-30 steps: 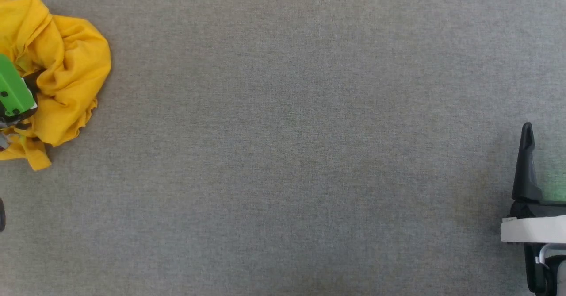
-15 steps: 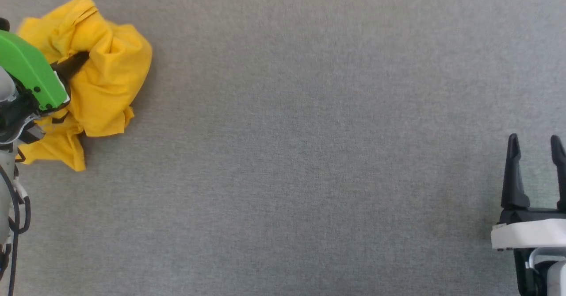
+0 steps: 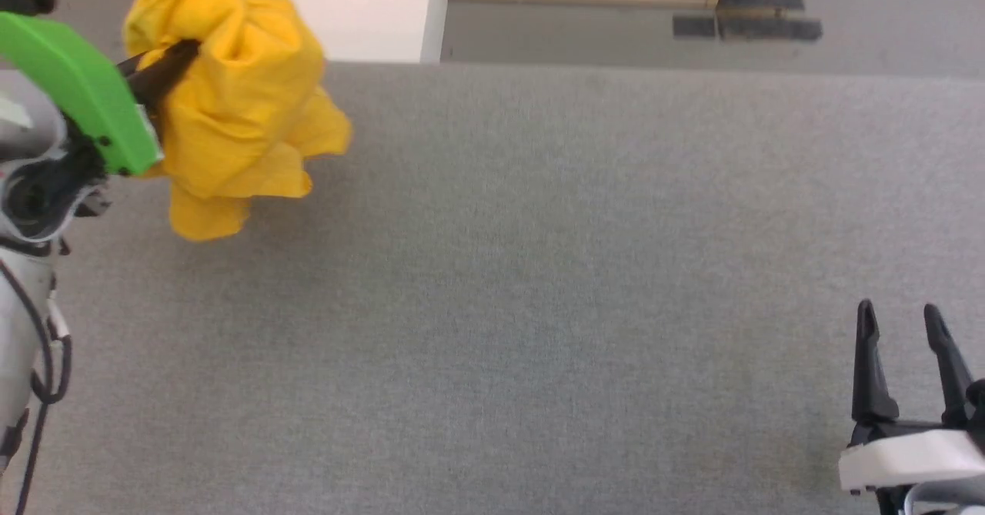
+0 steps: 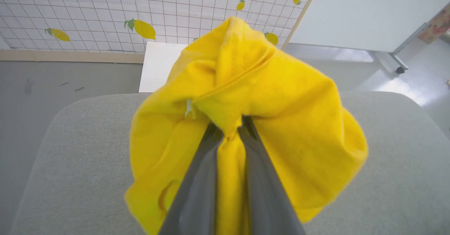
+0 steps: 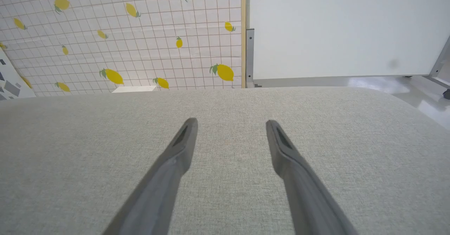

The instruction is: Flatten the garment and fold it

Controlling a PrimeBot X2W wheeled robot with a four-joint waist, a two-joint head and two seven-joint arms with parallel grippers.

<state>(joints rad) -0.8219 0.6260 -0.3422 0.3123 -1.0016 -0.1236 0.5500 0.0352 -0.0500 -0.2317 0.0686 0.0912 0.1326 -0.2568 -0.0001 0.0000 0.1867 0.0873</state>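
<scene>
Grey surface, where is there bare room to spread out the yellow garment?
The whole middle of the grey surface is bare, from the bunched garment in the left tool across to the open right tool. It is crowded only at the far left, around that bundle.

Fingertips of the left gripper are gone, swallowed by the folds of the garment they pinch. Below the pincer, the cloth runs off the wrist view's bottom edge. Just beyond it, a white block is half covered. The right gripper has its body clipped at the head view's corner.
</scene>
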